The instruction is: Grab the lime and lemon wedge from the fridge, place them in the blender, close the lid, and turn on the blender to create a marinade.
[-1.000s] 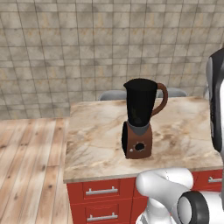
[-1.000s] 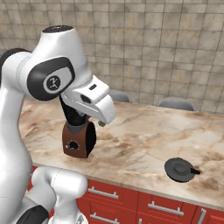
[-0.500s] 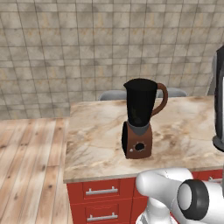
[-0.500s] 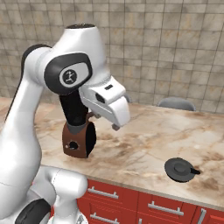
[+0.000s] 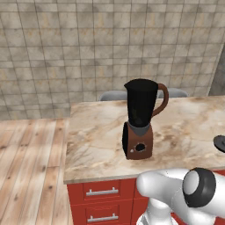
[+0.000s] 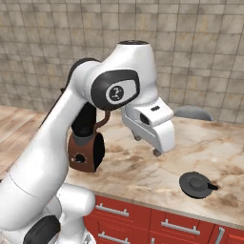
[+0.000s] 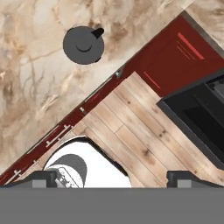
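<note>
The blender (image 5: 139,118), a brown base under a tall black jug with no cap, stands on the marble counter (image 5: 96,140). In the right base view my arm covers much of the blender (image 6: 85,151). The lid (image 6: 197,184) lies flat on the counter to the blender's right, also in sight as the lid (image 5: 220,143) and the lid (image 7: 83,43). My gripper (image 6: 147,146) hangs open and empty above the counter between the two. The fingertips (image 7: 43,177) stand wide apart. The lime and lemon wedge are out of view.
Red drawer fronts (image 6: 162,226) run under the counter edge, and wood floor (image 5: 30,167) lies to the left. In the hand view a dark, black-edged unit (image 7: 197,109) stands across the floor; whether it is the fridge I cannot tell. A tiled wall (image 5: 88,44) backs the counter.
My arm has swung to the right, carrying the open hand from in front of the blender out over the counter nearer the lid. Blender and lid have not moved.
</note>
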Motion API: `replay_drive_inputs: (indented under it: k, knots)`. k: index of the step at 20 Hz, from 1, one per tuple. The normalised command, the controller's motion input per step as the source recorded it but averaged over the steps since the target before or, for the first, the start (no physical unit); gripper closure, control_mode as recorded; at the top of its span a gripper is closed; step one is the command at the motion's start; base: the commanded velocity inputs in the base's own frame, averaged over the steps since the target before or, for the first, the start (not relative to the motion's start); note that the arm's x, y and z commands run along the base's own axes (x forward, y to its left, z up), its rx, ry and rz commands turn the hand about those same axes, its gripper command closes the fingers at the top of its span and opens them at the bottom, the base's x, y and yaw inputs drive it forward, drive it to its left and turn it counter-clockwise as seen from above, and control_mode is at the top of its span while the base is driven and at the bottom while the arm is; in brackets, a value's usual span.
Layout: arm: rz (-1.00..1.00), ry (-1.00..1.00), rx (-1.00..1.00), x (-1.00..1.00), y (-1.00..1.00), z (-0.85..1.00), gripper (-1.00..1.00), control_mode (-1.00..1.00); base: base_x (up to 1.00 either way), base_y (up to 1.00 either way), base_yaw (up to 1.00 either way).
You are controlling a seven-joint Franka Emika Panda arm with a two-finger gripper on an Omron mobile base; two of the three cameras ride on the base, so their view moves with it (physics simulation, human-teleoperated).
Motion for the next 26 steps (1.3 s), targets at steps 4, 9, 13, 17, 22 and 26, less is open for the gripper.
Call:
replay_drive_inputs:
  k: [4, 9, 13, 17, 22, 26]
  knots:
    - [0.01, 0.05, 0.00, 0.22, -0.74, -0.51, -1.00, -1.00, 0.00, 0.00, 0.00]
    - [0.12, 0.04, 0.03, 0.34, -0.25, -0.36, -1.00, -1.00, 0.00, 0.00, 0.00]
    - [0.22, 0.07, 0.18, 0.53, -0.15, -0.45, -1.00, -1.00, 0.00, 0.00, 0.00]
    - [0.29, 0.09, 0.18, 0.53, -0.21, -0.47, -1.00, -1.00, 0.00, 0.00, 0.00]
    - [0.29, 0.14, 0.17, 0.32, -0.53, -0.51, -1.00, -1.00, 0.00, 0.00, 0.00]
    - [0.08, 0.18, 0.07, 0.23, -0.29, -0.41, -1.00, -1.00, 0.00, 0.00, 0.00]
